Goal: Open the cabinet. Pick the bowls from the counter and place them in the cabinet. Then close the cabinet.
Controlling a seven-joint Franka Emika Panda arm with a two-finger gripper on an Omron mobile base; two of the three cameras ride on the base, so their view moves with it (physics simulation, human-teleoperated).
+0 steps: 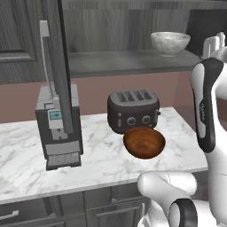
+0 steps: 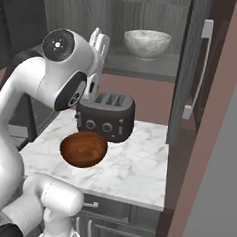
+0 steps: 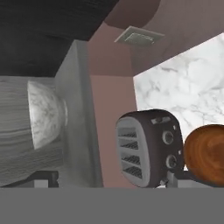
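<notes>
Pale bowl [image 2: 147,43] sits shelved in the open cabinet [image 2: 191,70], just beyond the hand [image 2: 99,41], whose spread can't be judged. Next, probably, the hand stays up by the cabinet, near the pale bowl.

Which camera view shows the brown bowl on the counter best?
The left base view: the brown bowl sits whole and unobstructed before the toaster. The right base view also shows it whole, beside the arm; the hand view crops it at the edge.
</notes>
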